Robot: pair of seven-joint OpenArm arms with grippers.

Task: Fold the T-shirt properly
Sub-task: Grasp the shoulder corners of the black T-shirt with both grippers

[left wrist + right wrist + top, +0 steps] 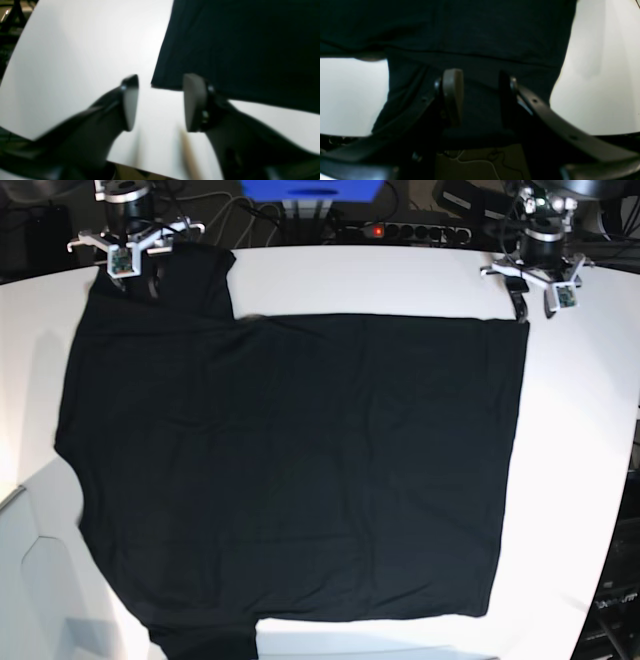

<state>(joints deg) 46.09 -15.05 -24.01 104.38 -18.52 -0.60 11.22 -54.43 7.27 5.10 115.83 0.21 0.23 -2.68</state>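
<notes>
While the T-shirt [290,470] lies spread flat over most of the white bench [600,430], plain black side up, both arms stand at the bench's far edge, one near each far corner. No print is to be seen on this face.

The left gripper [160,102] has its jaws spread and holds nothing: between the pads there is only bare bench, and the hem corner of the cloth lies just beyond, close to one pad. The right gripper [477,97] is also spread, with black cloth of the sleeve lying between and under the fingers, not pinched as far as I can see.

I judge that the cloth is laid out and the first fold is the step in hand. To do it well, each gripper should come down on an edge, close on one layer only (a double layer would drag the body along), and both should lift and travel together, so that the fold line stays straight and the sleeve does not bunch.

The base view gives the whole outline: the sleeve at the far corner by the right arm, the hem side toward the left arm, some shallow wrinkles. It does not show the jaws clearly. The wrist views show the gaps between the pads, but are blurred and show only a small part of the shirt.
</notes>
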